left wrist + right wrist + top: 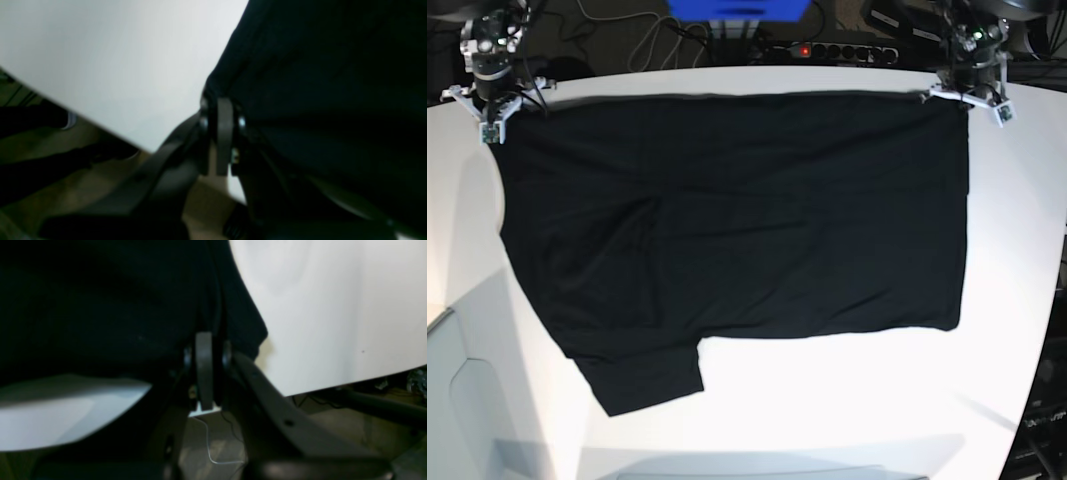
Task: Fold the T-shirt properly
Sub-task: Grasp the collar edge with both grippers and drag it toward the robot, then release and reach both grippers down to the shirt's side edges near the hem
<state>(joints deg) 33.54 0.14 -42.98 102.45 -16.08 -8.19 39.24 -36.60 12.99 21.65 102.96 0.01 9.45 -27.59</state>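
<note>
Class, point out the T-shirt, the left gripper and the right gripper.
T-shirt [757, 210], base view, middle of the black cloth.
Left gripper [962, 92], base view, fingertips at the shirt's corner.
Right gripper [507, 105], base view, fingertips at the opposite corner.

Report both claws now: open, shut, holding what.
Left claw: shut on the T-shirt, at a far corner.
Right claw: shut on the T-shirt's other far corner.

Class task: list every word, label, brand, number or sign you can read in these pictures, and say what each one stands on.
None can be read.
T-shirt: plain black on the side that shows, no print or tag in view.
Table: bare white, no markings.
Blue object at the far edge: no lettering to be made out.
Both wrist views: too blurred to show any text.
</note>
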